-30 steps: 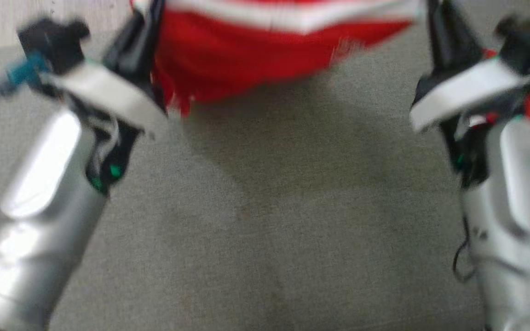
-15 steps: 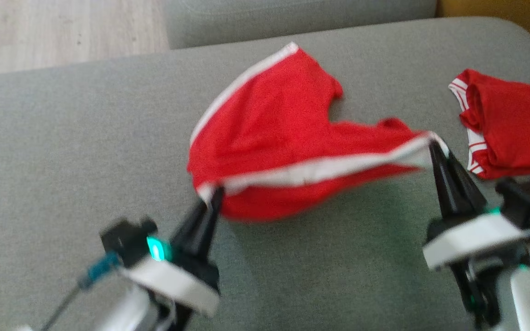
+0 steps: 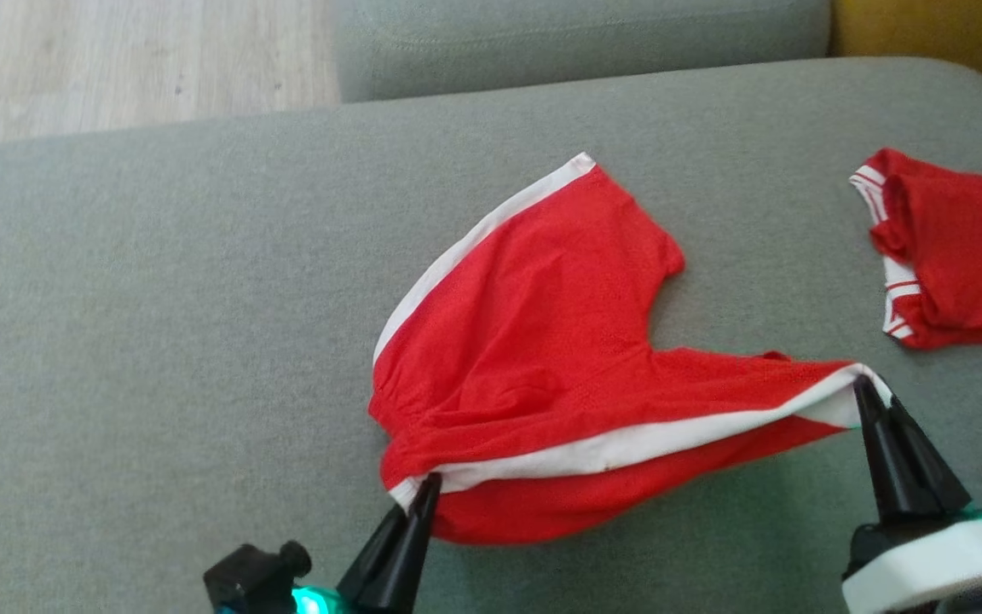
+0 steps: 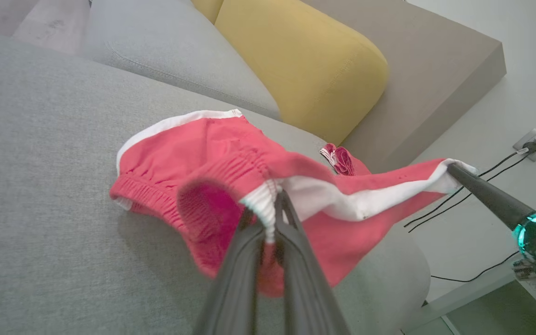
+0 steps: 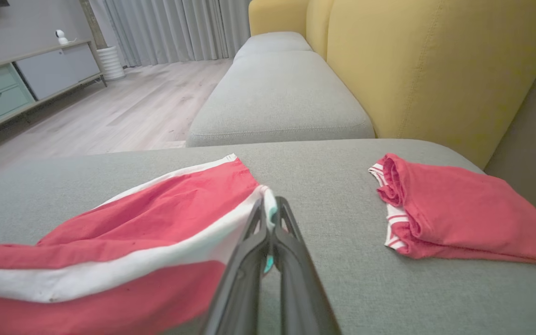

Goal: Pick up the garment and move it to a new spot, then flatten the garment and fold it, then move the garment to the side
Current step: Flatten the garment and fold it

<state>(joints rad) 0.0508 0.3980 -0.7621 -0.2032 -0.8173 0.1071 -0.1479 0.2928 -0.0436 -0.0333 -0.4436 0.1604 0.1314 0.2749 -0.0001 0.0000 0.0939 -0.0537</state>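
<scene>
**Red garment pinched at both ends over a grey sofa seat**

The left hand (image 3: 424, 496) is pressed together on the elastic waistband end of the red garment (image 3: 534, 341). The right hand (image 3: 866, 390) is closed in the same way on the other end of its white stripe (image 3: 627, 445). Between the two hands the stripe is drawn into a nearly straight line, with that edge of the cloth lifted. Ahead of the hands, the rest of the garment is laid on the grey sofa seat (image 3: 158, 298), with one leg spread flat.

Outward of the right hand, near the held cloth but apart from it, a second red garment (image 3: 960, 256) with white trim is seen folded on the same seat. Yellow back cushions (image 5: 435, 70) are set behind it. Further ahead of the hands, another grey seat section (image 5: 277, 102) is joined on. Beyond that, a pale wooden floor (image 5: 133, 107), grey curtains (image 5: 170, 28) and a low sideboard (image 5: 21, 79) with drawers are visible. In the left wrist view, a wall socket (image 4: 534, 143) with dark cables is seen past the right hand.
</scene>
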